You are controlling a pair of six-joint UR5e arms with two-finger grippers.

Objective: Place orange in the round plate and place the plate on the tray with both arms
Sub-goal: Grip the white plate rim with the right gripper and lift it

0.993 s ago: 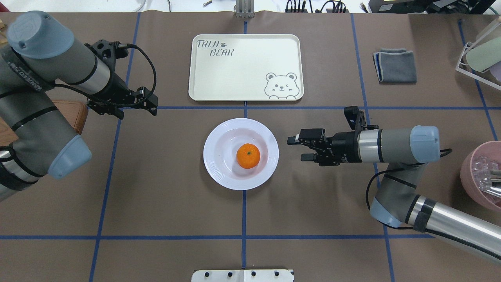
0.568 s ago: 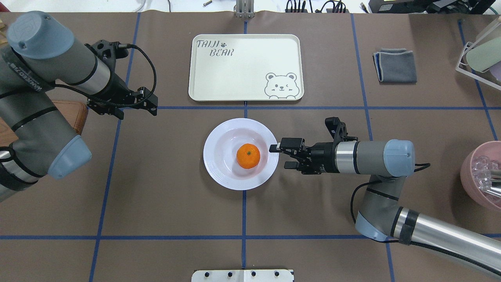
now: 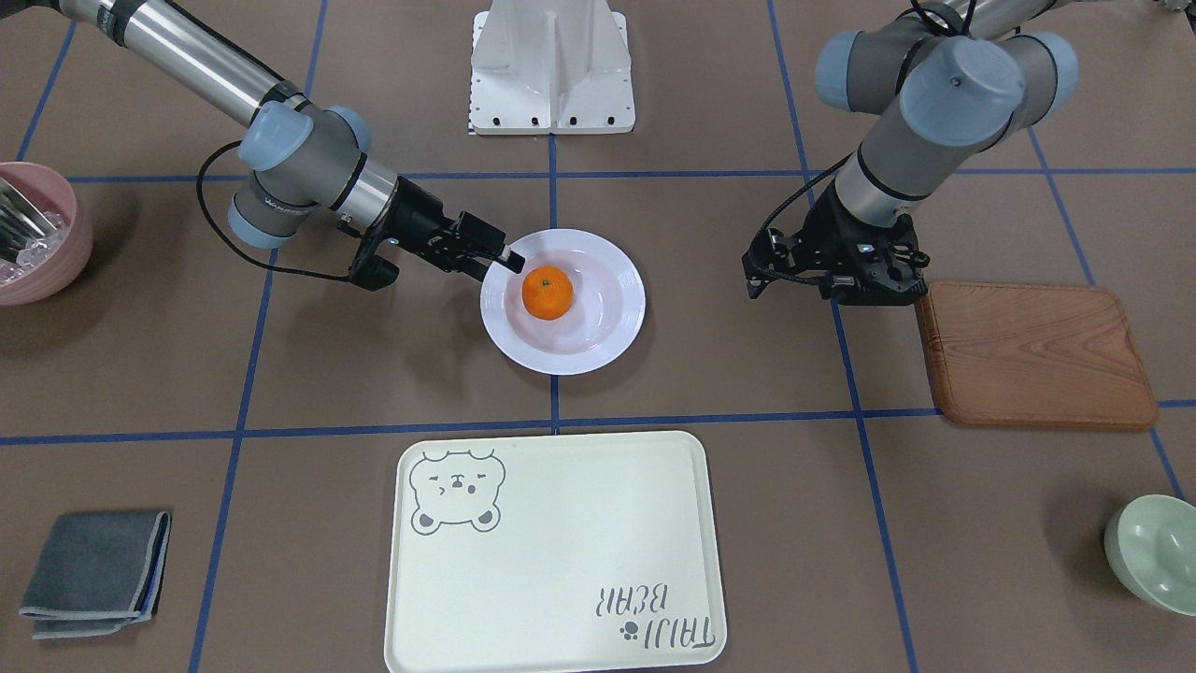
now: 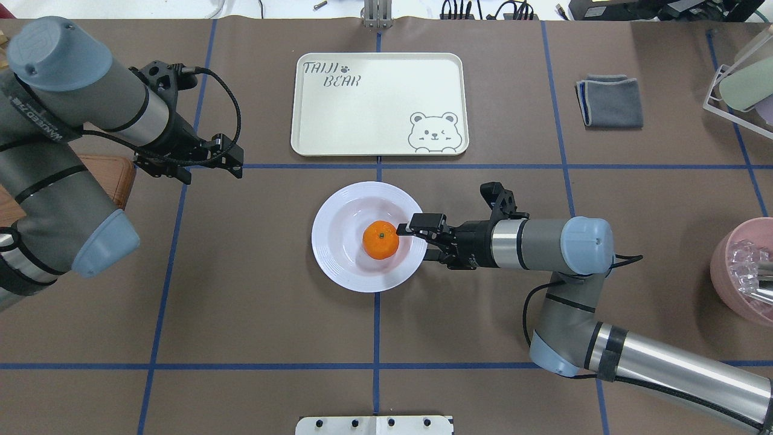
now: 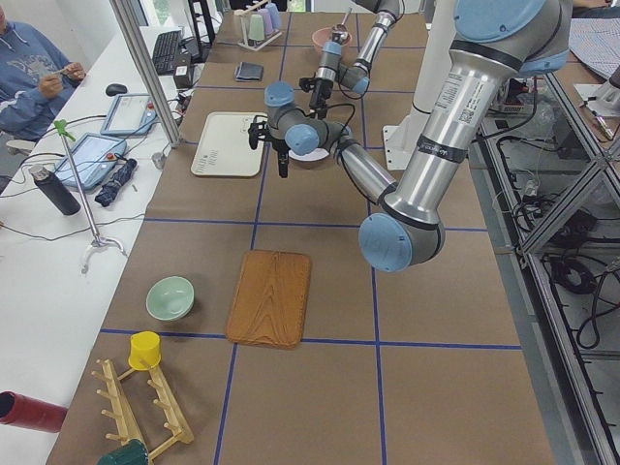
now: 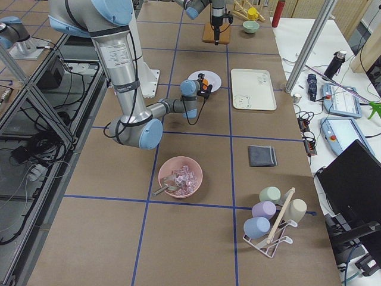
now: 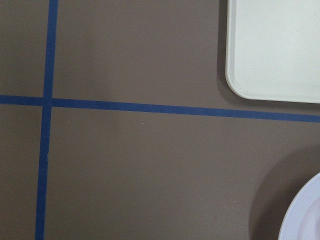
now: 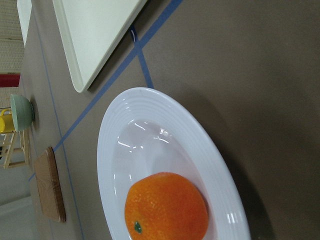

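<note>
The orange (image 4: 380,240) (image 3: 548,292) (image 8: 167,207) lies in the white round plate (image 4: 338,266) (image 3: 561,360) (image 8: 200,145) at the table's middle. My right gripper (image 4: 418,240) (image 3: 495,265) is open at the plate's right rim. One of its fingers reaches over the rim close to the orange; the other sits at the rim's outer edge. The cream tray (image 4: 374,103) (image 3: 561,561) (image 7: 275,45) lies bare beyond the plate. My left gripper (image 4: 232,161) (image 3: 832,280) hovers open to the plate's left, holding nothing.
A wooden board (image 3: 1032,355) lies under my left arm. A folded grey cloth (image 4: 610,99) sits right of the tray. A pink bowl (image 4: 743,266) and a cup rack (image 4: 740,84) stand at the right edge. A green bowl (image 3: 1154,551) is far left.
My right gripper has moved left from beside the plate to its rim, one finger now over the rim. Plate and orange shifted very slightly left. The left arm stayed put.
</note>
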